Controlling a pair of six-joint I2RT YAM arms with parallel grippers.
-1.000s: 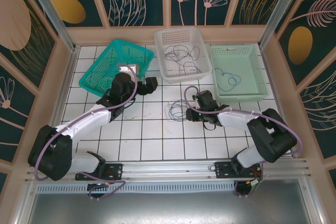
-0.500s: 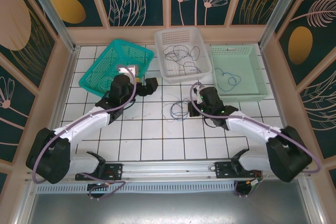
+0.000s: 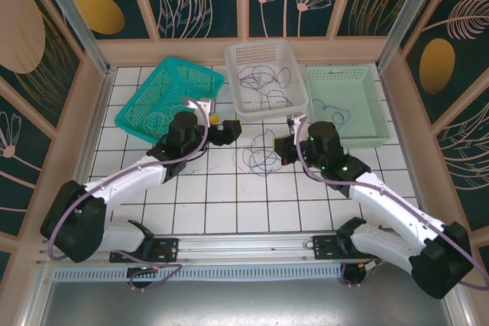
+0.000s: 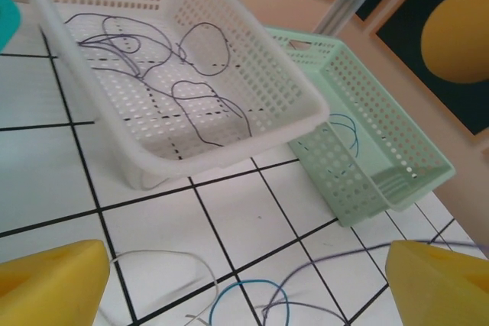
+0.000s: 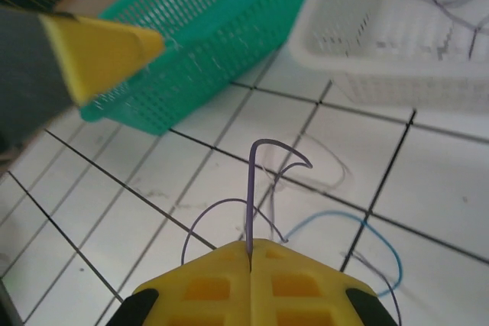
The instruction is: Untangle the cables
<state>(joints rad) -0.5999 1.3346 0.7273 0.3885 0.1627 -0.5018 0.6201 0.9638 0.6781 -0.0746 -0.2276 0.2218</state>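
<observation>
- While its yellow fingers [image 5: 206,280] are pressing together, the right gripper [image 5: 250,253] is pinching a purple cable [image 5: 251,196] above the tiled table [image 5: 428,181].
- The left gripper [image 4: 244,276] is hanging wide apart over loose cables [image 4: 248,282] near the white basket [image 4: 229,150].

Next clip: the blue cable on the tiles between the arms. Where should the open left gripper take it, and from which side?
Probably take the blue cable at the curved top of its loop, coming straight down with the left gripper. It lies flat on the tiles, and that arc looks clear of the purple cable pinched in the right gripper.
</observation>
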